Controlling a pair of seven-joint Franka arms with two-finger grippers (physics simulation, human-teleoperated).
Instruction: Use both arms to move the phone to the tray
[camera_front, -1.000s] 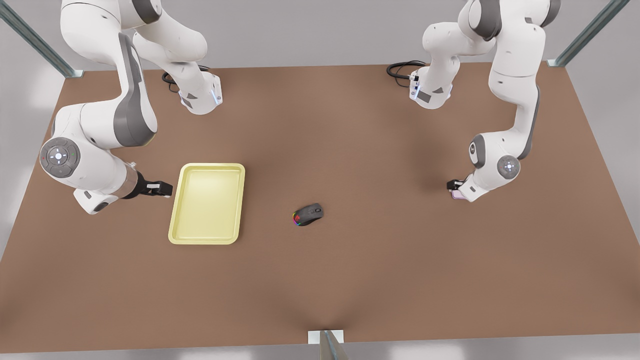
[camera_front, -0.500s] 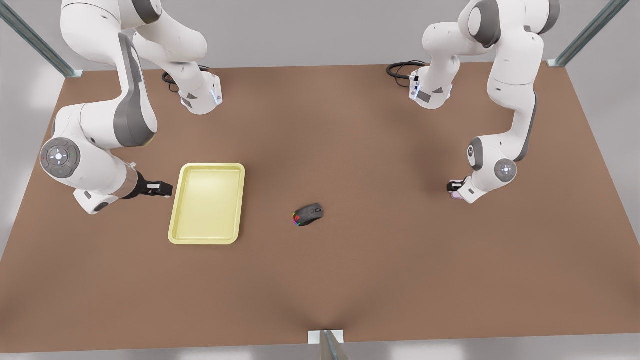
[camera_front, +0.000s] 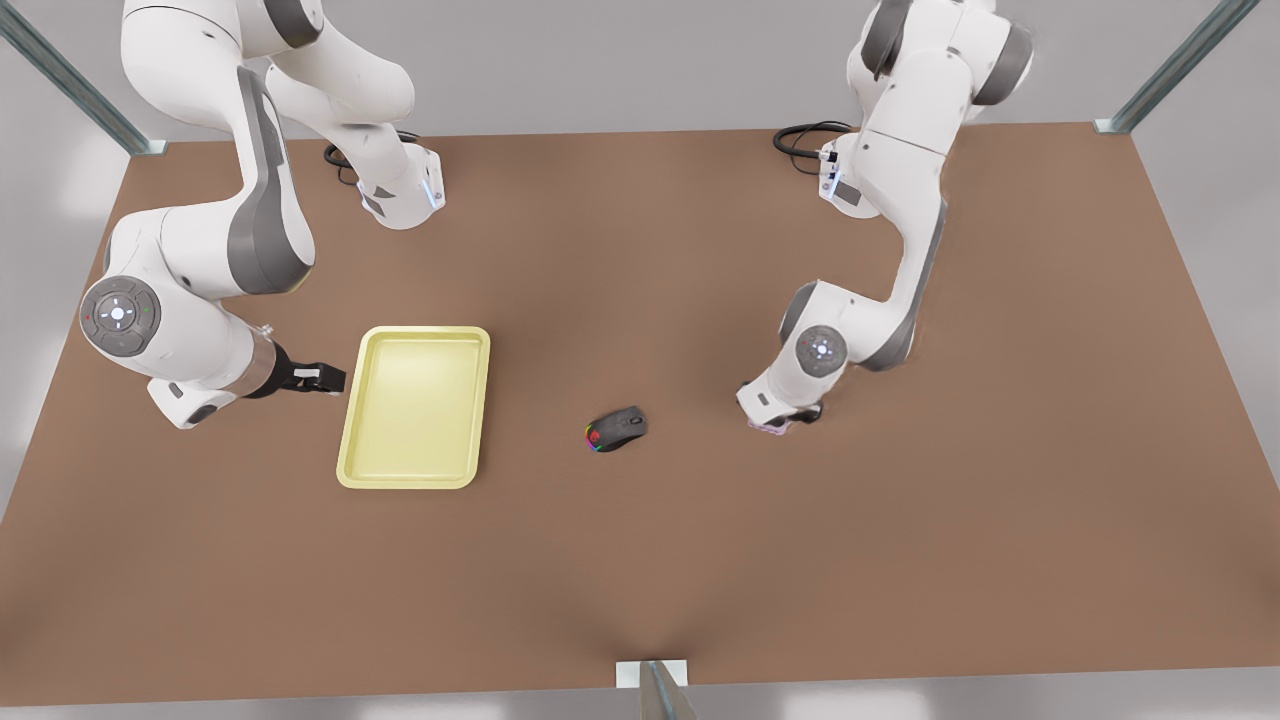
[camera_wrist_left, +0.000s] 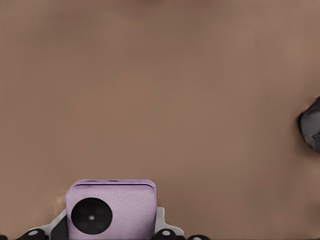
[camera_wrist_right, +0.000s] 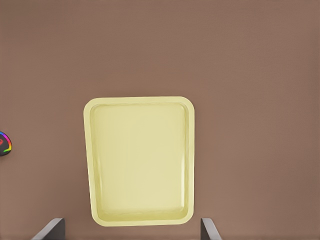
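matte brown table (camera_front: 640, 560), rounded pink phone (camera_wrist_left: 111, 211)

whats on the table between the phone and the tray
In the front view, the mouse lies between the phone, held by the left gripper, and the tray. The rest is bare table.

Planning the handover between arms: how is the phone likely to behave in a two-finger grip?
The phone, held by the left gripper, looks like a stiff slab, so it probably won't flex. Its rounded corners and smooth-looking sides could let it slip. It looks thin and flat, so it should lie steady in the tray, not roll.
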